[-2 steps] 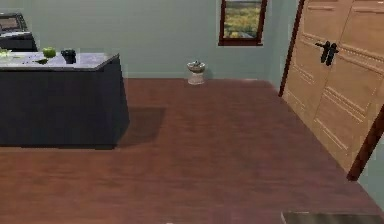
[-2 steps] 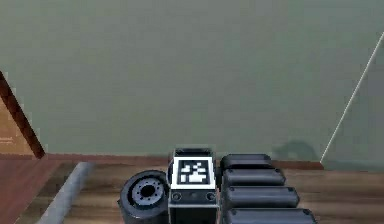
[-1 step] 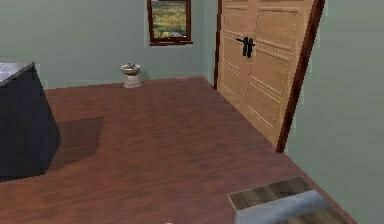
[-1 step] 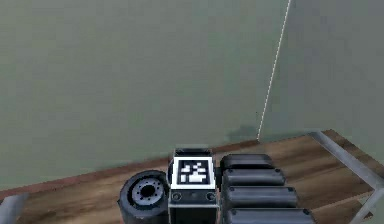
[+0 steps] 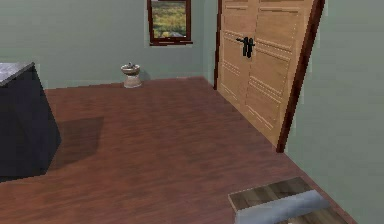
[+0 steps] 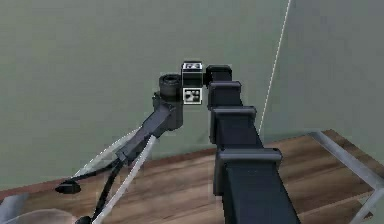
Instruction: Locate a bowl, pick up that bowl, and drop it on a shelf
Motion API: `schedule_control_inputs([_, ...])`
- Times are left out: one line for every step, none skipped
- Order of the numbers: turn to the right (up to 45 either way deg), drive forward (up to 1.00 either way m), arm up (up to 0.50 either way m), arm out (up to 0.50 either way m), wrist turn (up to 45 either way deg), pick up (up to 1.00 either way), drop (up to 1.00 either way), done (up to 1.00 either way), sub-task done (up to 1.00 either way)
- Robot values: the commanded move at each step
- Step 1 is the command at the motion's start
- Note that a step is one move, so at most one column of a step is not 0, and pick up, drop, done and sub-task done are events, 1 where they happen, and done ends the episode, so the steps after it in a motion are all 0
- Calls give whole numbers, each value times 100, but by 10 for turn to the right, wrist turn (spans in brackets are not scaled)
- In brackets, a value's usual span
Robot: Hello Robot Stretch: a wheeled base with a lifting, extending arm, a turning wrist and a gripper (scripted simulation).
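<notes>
In the arm side view the dark arm (image 6: 240, 150) rises from the bottom edge, with the two white marker squares (image 6: 192, 82) at its far end. Left of them the gripper's body (image 6: 165, 105) points down and to the left. Its thin fingers (image 6: 120, 160) reach toward a wooden tabletop, and the gripper (image 6: 78, 202) ends near the picture's bottom left corner. A pale rounded shape (image 6: 35, 212) lies on the tabletop right by the fingertips, so I cannot tell whether the gripper holds anything. In the forward view a small white bowl-topped thing (image 5: 131, 73) stands on the floor against the far wall.
A dark cabinet (image 5: 22, 125) with a grey top stands at the forward view's left. A wooden double door (image 5: 262, 60) fills the right wall and a window is set in the far wall. A striped flat piece (image 5: 272, 195) lies at the bottom right. Brown floor (image 5: 160, 130) spreads between them.
</notes>
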Motion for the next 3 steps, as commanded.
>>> schedule_control_inputs([0, 0, 0, 0, 450, 0, 0, 0, 0])
schedule_control_inputs([0, 0, 0, 0, 450, 0, 0, 0, 0])
schedule_control_inputs([0, 0, 0, 0, 360, 0, 0, 0, 0])
